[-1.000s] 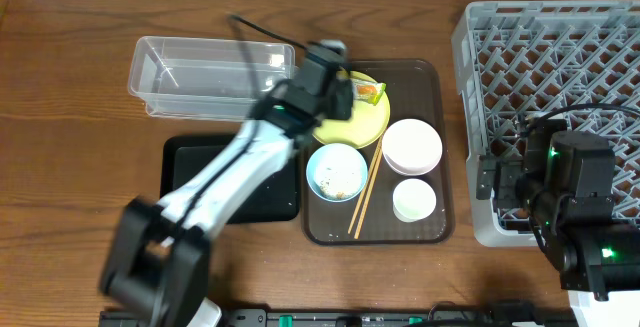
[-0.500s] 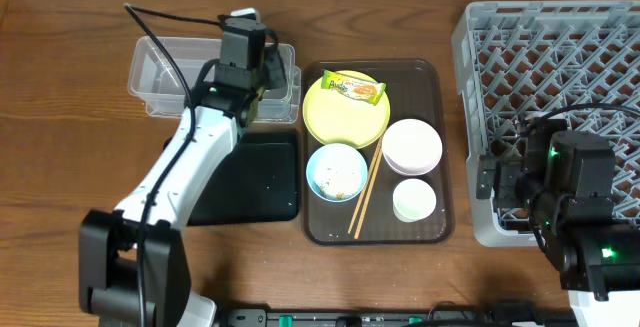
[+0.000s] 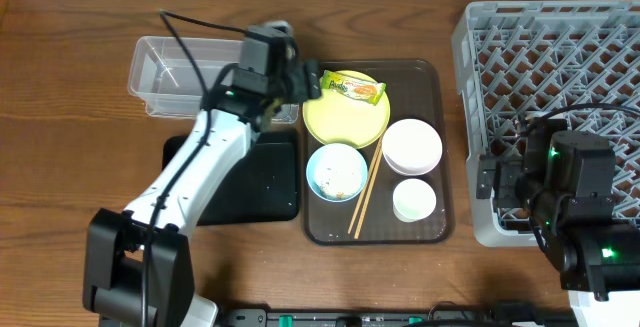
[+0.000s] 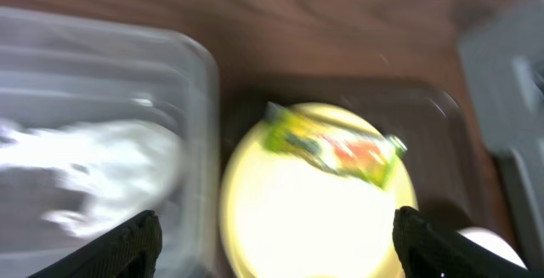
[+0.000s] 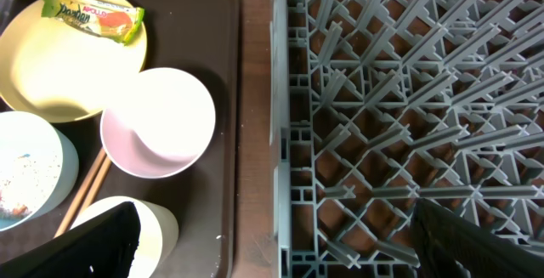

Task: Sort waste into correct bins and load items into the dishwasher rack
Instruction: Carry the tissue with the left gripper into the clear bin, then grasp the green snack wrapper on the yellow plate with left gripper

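Where wrapper [image 5: 92, 12] lies on yellow plate [image 5: 59, 70], print reads perhaps "Pashon".

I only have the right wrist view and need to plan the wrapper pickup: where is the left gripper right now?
Observer: The left gripper hovers at the clear tub's right end, beside the yellow plate, open and empty.
Operator: Anything in that tub?
Observer: A crumpled white tissue lies inside, as the left wrist view shows.
Operator: And the other bin?
Observer: The black tray sits on the robot's side of the tub, left of the brown tray.
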Robot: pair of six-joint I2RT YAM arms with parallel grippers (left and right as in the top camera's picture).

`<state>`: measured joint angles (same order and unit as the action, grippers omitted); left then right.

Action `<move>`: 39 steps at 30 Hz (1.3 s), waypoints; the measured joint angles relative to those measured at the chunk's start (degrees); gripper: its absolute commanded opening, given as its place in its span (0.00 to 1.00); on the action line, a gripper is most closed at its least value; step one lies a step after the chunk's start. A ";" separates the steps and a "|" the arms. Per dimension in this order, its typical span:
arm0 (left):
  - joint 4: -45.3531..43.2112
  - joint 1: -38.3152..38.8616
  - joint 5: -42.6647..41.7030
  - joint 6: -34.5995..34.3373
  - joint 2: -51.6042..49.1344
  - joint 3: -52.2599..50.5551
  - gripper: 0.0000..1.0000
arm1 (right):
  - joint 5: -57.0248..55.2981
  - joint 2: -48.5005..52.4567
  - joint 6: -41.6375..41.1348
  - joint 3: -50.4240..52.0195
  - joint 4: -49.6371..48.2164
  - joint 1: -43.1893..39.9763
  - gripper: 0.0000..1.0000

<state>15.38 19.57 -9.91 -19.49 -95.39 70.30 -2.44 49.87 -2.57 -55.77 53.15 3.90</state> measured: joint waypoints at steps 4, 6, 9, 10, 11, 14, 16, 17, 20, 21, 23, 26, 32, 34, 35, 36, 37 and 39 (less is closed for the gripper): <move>-1.92 2.34 -1.86 -0.09 0.02 0.00 0.80 | 0.02 0.00 0.00 0.00 0.00 0.00 0.99; -2.10 3.82 -0.50 -0.15 0.02 0.00 0.80 | 0.02 0.00 0.00 0.00 0.00 0.00 0.99; -2.62 6.27 2.16 1.97 0.02 0.02 0.80 | 0.02 0.00 0.00 0.00 0.00 0.00 0.99; -3.30 7.02 2.78 3.96 0.02 0.07 0.80 | 0.02 0.00 0.00 0.00 0.00 0.00 0.99; -4.07 7.54 3.13 5.88 0.02 0.13 0.80 | 0.02 0.00 0.00 0.00 0.00 0.00 0.99; -7.41 8.59 4.17 14.21 0.00 0.55 0.83 | 0.02 0.00 0.00 0.00 -0.02 0.00 0.99; -8.70 8.70 4.50 20.37 -0.26 0.94 0.85 | 0.02 0.00 0.00 0.00 0.00 0.00 0.99; -9.27 8.70 4.59 23.93 -0.66 1.16 0.85 | 0.02 0.00 0.00 0.00 0.00 0.00 0.99; -9.90 8.68 4.31 33.83 -2.71 1.60 0.86 | 0.02 0.00 0.00 0.00 0.00 0.00 0.99; -10.08 8.68 4.04 37.42 -3.89 1.62 0.86 | 0.02 0.00 0.00 0.00 -0.02 0.00 0.99; -11.47 8.68 3.30 42.82 -6.54 1.62 0.86 | 0.02 0.00 0.00 0.00 0.00 0.00 0.99; -14.97 8.72 2.49 47.74 -10.56 1.62 0.86 | 0.02 0.00 0.00 0.00 0.00 0.00 0.99; -21.51 8.74 2.14 51.52 -16.11 1.62 0.86 | 0.02 0.00 0.00 -0.02 0.02 0.00 0.99; -23.12 8.74 2.12 52.04 -17.73 1.62 0.86 | 0.02 0.00 0.00 -0.02 0.07 0.00 0.99; -24.00 8.74 2.12 52.35 -18.75 1.62 0.86 | 0.02 0.00 0.00 -0.04 0.09 0.00 0.99; -24.59 8.74 2.12 52.52 -19.54 1.62 0.86 | 0.02 0.00 0.00 -0.04 0.15 0.00 0.99; -25.22 8.74 2.12 52.61 -20.59 1.62 0.86 | 0.02 0.00 0.00 -0.04 0.20 0.00 0.99; -26.51 8.72 2.12 52.76 -22.25 1.62 0.85 | 0.00 0.00 0.00 -0.04 0.26 0.00 0.99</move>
<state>-11.14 28.29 -7.79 33.28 -117.64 71.92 -2.44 49.87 -2.57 -55.81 53.41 3.90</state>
